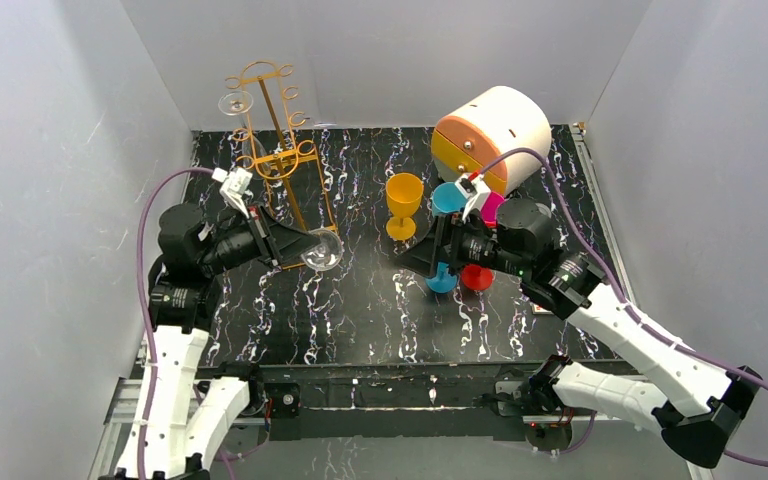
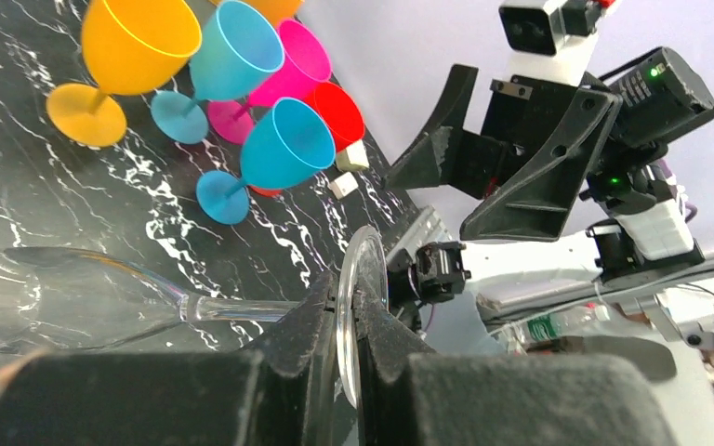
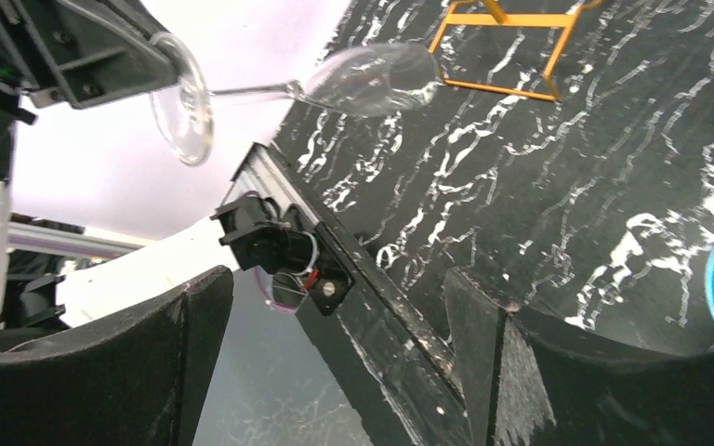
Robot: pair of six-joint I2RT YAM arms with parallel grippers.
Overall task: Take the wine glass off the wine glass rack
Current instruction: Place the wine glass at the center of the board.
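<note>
My left gripper (image 1: 300,250) (image 2: 346,288) is shut on the round foot of a clear wine glass (image 1: 322,250) (image 2: 93,297) (image 3: 363,79). The glass hangs upside down above the table, and its bowl points down. The gold-orange rack stands at the back left, and another clear glass (image 1: 235,103) hangs from its top hooks. My right gripper (image 1: 430,250) (image 3: 335,279) faces the held glass from the right. It is open and holds nothing.
Coloured goblets stand around my right gripper: yellow (image 1: 404,200), blue (image 1: 448,198), pink (image 1: 492,205), a second blue (image 1: 442,278) and red (image 1: 477,277). A cream and orange round container (image 1: 490,130) sits at the back right. Walls enclose the table on three sides.
</note>
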